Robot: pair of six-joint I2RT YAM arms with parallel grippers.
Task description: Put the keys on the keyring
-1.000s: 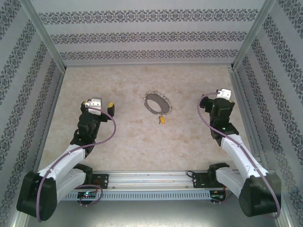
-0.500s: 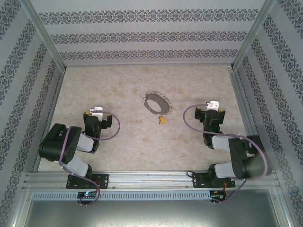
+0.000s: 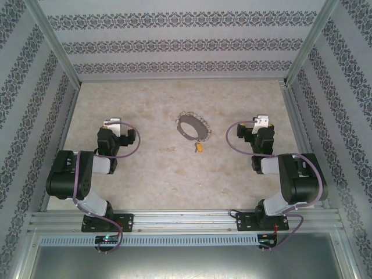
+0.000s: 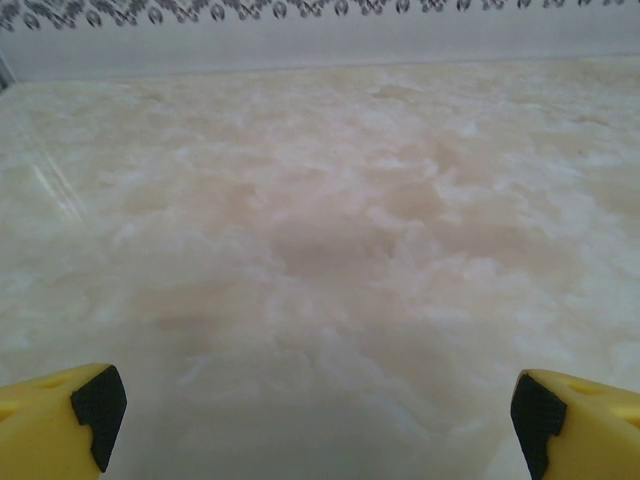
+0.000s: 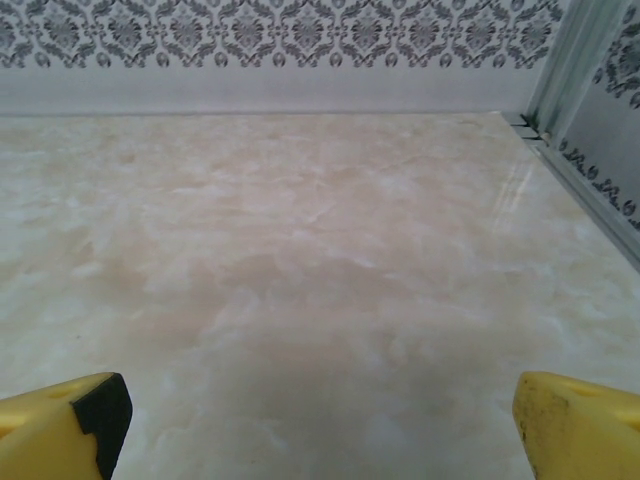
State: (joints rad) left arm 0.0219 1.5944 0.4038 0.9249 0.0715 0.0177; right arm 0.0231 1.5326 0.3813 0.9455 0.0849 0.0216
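Note:
The keyring, a dark grey hoop fringed with small silvery pieces, lies flat on the marbled table a little beyond the middle. The key, tiny with a yellow-orange head, lies just in front of the hoop, apart from it. My left gripper sits low at the left, well away from both. Its yellow fingertips stand wide apart with bare table between them, so it is open. My right gripper sits at the right, equally far from the ring, and is open too with nothing between its fingers.
Patterned walls enclose the table on three sides, with metal corner posts. Both arms are folded back on themselves near their bases. An aluminium rail runs along the near edge.
Both arms have swung their elbows forward from behind the near edge. The right gripper has shifted slightly left. Key and ring have not moved.

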